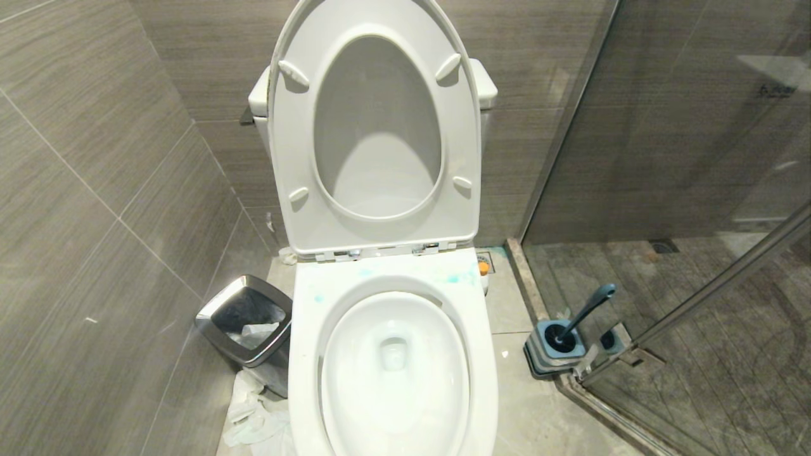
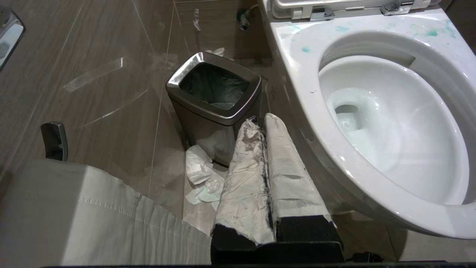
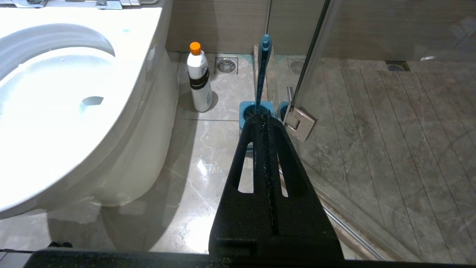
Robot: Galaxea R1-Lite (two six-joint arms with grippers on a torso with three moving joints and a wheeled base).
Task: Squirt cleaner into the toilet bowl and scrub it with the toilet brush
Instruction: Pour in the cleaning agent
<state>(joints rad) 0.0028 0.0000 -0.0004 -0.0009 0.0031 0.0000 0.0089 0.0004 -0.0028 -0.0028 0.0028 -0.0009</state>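
The toilet bowl (image 1: pixel 304 354) stands in the middle with seat and lid up; teal-blue smears (image 1: pixel 456 277) mark its back rim. The cleaner (image 3: pixel 199 80), a white bottle with an orange cap, stands on the floor beside the bowl's right flank; only its cap (image 1: pixel 483 267) shows in the head view. The toilet brush (image 1: pixel 589 310) leans in its square holder (image 1: pixel 554 348) by the glass door. My left gripper (image 2: pixel 260 121), fingers wrapped in white, is shut and empty between bin and bowl (image 2: pixel 308 85). My right gripper (image 3: pixel 262 119) is shut and empty, short of the brush (image 3: pixel 262 70). Neither arm shows in the head view.
A steel-rimmed waste bin (image 1: pixel 212 316) stands left of the toilet, with crumpled tissue (image 1: pixel 253 411) on the floor beside it. A glass shower door (image 1: pixel 697 190) with a metal hinge (image 3: pixel 299 123) closes off the right side. A floor drain (image 3: pixel 226 66) lies behind the bottle.
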